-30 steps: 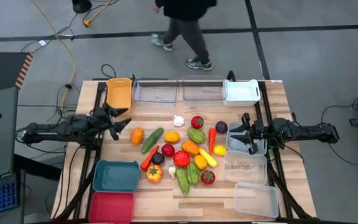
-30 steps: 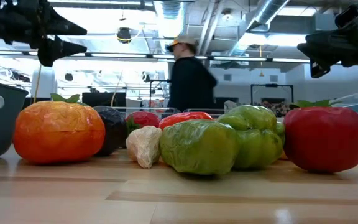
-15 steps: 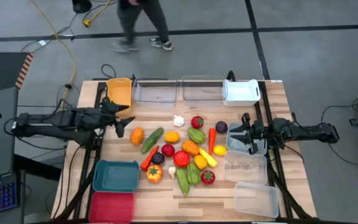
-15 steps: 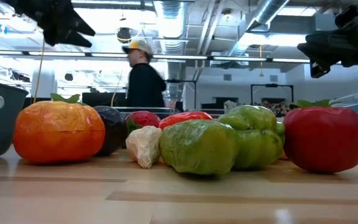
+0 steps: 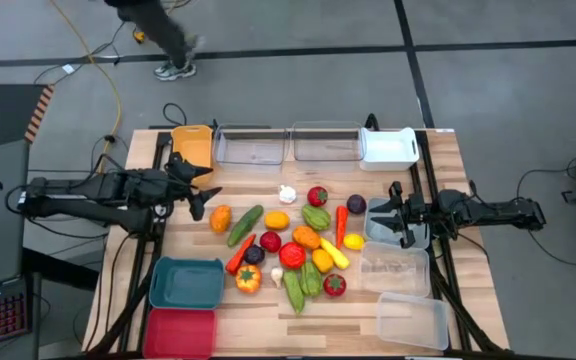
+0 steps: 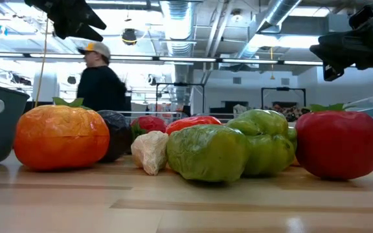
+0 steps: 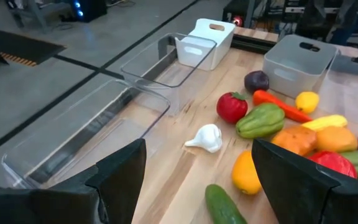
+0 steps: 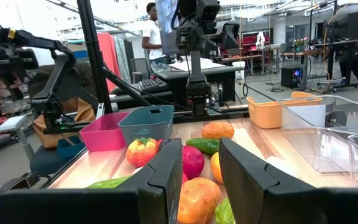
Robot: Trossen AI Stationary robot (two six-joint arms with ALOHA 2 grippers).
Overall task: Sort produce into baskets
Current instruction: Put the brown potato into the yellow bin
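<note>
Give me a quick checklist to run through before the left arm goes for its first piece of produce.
1. Left gripper jaws open and empty: ok.
2. Nearest piece, the orange fruit, lies free on the table beside the cucumber: ok.
3. Orange-yellow bin behind the left gripper empty: ok.
4. Right gripper parked over the grey bin at the table's right side, clear of the pile: ok.
5. Right gripper holding nothing: ok.
6. Person away from the table: ok.

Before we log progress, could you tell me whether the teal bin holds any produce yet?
No, the teal bin sits bare inside in the overhead view.
</note>
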